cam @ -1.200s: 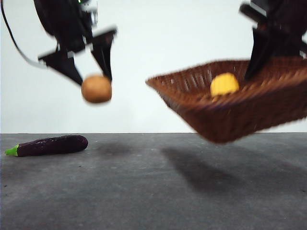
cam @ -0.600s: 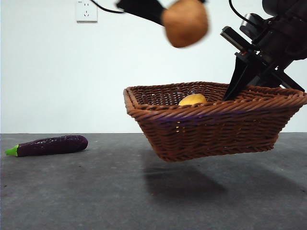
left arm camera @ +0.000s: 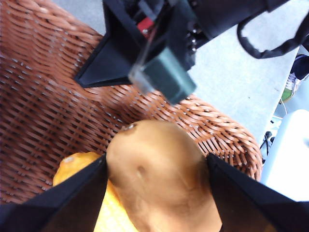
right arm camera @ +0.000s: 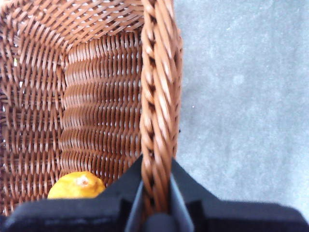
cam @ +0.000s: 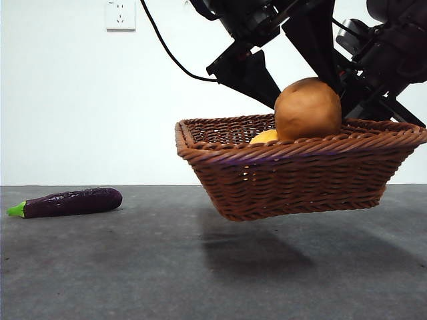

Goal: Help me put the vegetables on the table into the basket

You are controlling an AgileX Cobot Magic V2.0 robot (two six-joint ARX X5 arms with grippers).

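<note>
The basket hangs above the table, the potato over its inside, the yellow vegetable in it, the eggplant far left on the table.

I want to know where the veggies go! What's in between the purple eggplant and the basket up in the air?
Nothing. In the front view, only bare table stretches from the eggplant to the lifted basket.

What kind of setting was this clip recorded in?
Probably an indoor lab or test room: a bare white wall with a power socket, a plain dark grey table, and toy-like vegetables used as props.
</note>
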